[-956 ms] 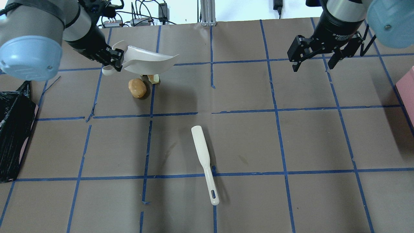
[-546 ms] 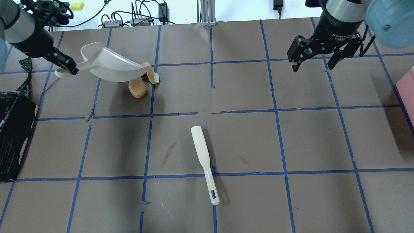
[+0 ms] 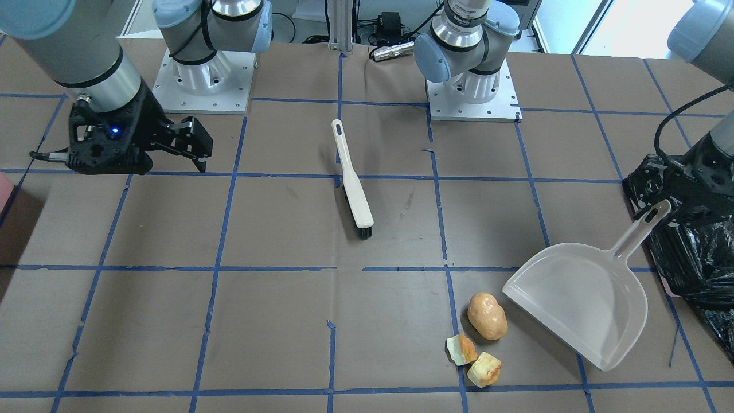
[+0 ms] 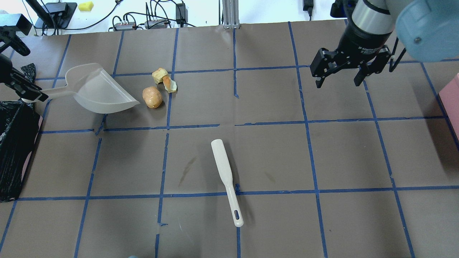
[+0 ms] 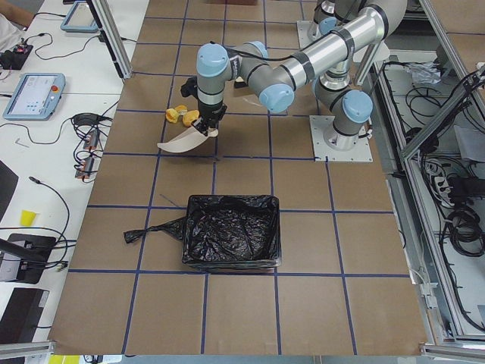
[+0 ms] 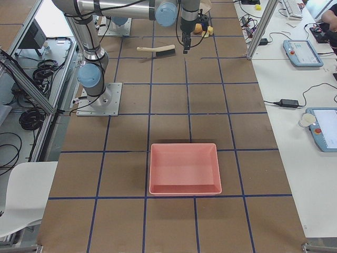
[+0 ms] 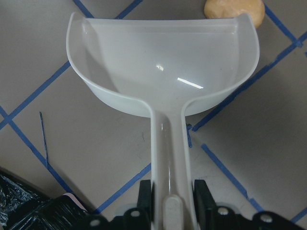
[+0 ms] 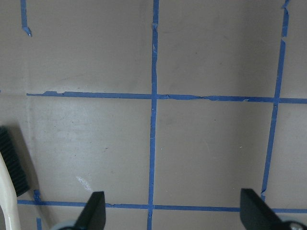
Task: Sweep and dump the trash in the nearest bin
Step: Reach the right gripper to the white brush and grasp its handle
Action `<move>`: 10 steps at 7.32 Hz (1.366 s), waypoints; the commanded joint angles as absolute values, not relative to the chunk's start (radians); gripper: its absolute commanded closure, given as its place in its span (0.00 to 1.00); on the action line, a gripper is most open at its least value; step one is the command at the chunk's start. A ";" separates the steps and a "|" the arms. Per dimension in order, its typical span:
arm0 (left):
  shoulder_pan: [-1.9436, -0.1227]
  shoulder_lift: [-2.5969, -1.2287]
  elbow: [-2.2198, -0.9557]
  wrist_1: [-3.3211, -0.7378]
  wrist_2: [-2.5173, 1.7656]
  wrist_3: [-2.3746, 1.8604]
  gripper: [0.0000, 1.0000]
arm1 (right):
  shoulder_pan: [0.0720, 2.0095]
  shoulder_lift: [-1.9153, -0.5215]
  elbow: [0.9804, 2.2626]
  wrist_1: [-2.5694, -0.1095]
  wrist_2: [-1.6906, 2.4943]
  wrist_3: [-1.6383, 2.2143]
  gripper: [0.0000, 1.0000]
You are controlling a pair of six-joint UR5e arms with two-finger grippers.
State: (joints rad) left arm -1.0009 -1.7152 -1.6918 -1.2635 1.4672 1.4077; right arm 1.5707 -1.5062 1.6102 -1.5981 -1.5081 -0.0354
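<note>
Trash (image 4: 152, 97): three lumps on the table (image 4: 272, 154), just beyond the dustpan (image 4: 96, 91) lip, all uncovered since the pan slid back toward the bin (image 4: 14, 150) (cut off at the overhead edge)
Left gripper (image 7: 172, 200): my fingers clamp the pan's handle, mostly outside the overhead view
Right gripper (image 4: 337, 77): mine, spread wide, empty, well apart from the brush (image 4: 224, 168)

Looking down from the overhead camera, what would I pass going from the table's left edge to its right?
A black-lined bin, white dustpan, three food lumps, white brush, the right pincer hanging open, pink tray.
</note>
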 commanded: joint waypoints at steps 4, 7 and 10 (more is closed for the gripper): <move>-0.913 -1.787 -1.740 -1.269 1.412 1.761 0.93 | 2.029 -1.500 1.787 -1.687 -1.477 0.035 0.06; -0.917 -1.880 -1.682 -1.246 1.350 1.812 0.93 | 2.131 -1.488 2.032 -1.946 -1.480 0.080 0.07; -0.926 -1.943 -1.643 -1.236 1.315 1.839 0.93 | 2.138 -1.448 2.054 -2.025 -1.482 0.095 0.08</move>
